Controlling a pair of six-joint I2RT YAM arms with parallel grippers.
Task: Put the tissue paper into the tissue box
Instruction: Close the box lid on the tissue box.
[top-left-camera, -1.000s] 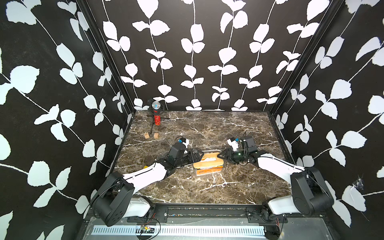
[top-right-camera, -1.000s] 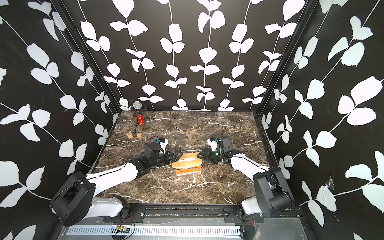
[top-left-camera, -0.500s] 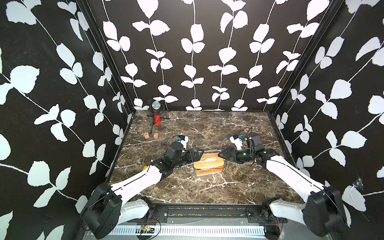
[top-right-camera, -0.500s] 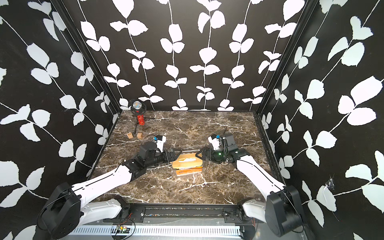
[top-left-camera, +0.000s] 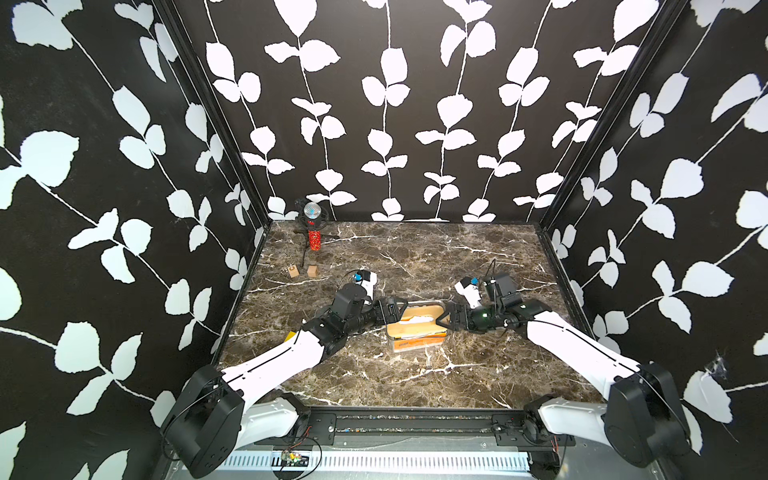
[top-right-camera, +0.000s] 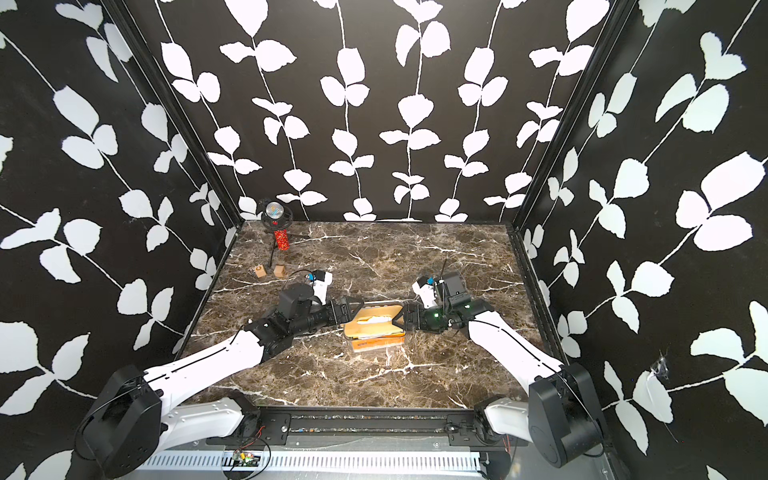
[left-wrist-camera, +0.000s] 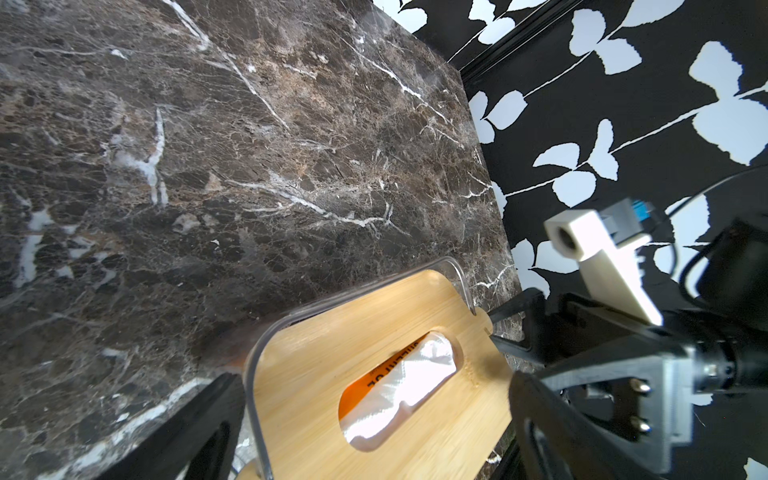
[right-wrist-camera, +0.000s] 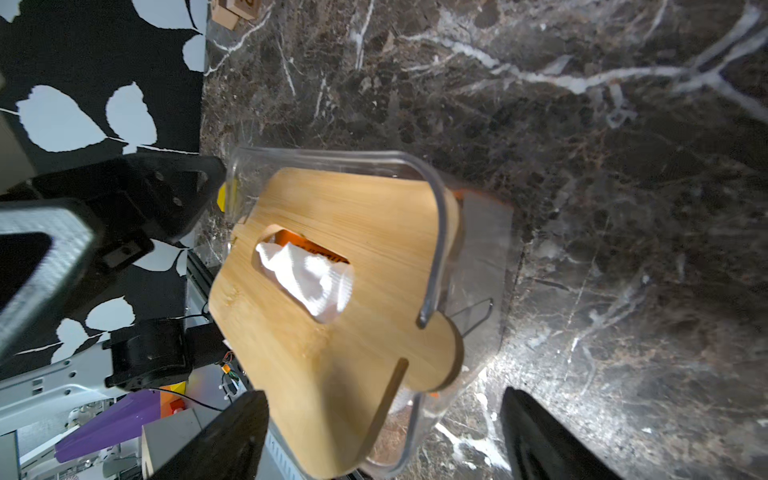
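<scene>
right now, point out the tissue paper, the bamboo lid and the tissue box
tissue paper (right-wrist-camera: 309, 278), right wrist view, white sheet in the slot
bamboo lid (right-wrist-camera: 353, 216), right wrist view, bare wood beside the slot
tissue box (right-wrist-camera: 482, 249), right wrist view, clear side wall

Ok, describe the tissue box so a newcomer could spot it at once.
On the brown marble table, look between the left tool and the right tool. The tissue box is the clear plastic container under a tan wooden lid. Unlike the small wooden cubes far left, white tissue shows through its oval slot.

tissue paper (left-wrist-camera: 397, 384) mostly hidden under lid (left-wrist-camera: 328, 353), lettering on blocks (top-left-camera: 293, 272) unreadable
</scene>
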